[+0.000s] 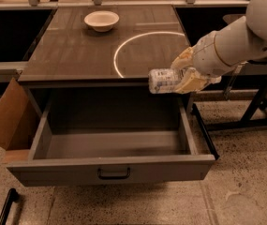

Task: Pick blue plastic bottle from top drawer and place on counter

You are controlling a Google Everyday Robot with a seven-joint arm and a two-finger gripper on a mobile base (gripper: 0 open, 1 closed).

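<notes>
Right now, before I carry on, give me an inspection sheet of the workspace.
Surface: counter, glossy, with a white arc marked on it.
Job's things: blue plastic bottle held sideways at the counter's front right edge, not yet set down; top drawer pulled open.
Clutter: white bowl at the counter's back; cardboard box left of the drawer.
Grippers: gripper shut on the bottle, by the counter's front right corner.
Cables: dark cable on the ledge behind the counter, at back left.
Surroundings: speckled floor; dark stand legs at right.
</notes>
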